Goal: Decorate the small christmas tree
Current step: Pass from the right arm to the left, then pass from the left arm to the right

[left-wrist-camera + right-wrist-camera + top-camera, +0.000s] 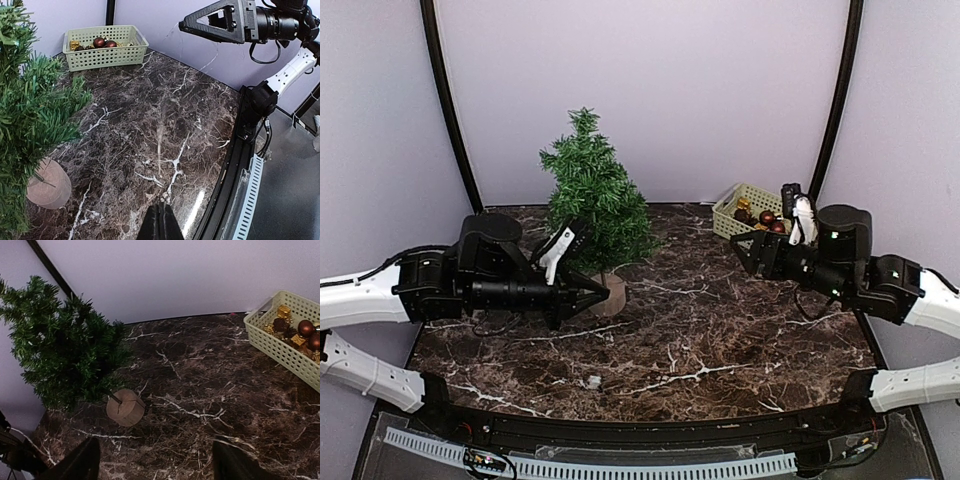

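The small christmas tree (595, 195) stands on the left-centre of the dark marble tabletop (720, 330), towards the back. Its long axis runs upright, with the tip pointing up and leaning a shade to the left in the top view. Its round stump base (617, 298) rests on the stone below the branches. The left hand (603, 291) reaches in level from the left and ends well above the stump. From above the two seem to meet, but the left wrist view shows the stump (47, 182) off to one side of the fingers (160, 222), apart from them. Those fingers are pressed together with nothing between them. The right hand (740, 246) hangs above the tabletop in front of the pale green basket (728, 215) at the back right. Its own camera shows its fingers (80, 462) spread wide and empty. That view also shows the thin trunk slanting out of the stump (125, 407) into the branches, which the top view hides. The slant is probably only the camera's tilt. It also shows dark red baubles (306, 328) and gold ornaments (284, 311) in the basket.
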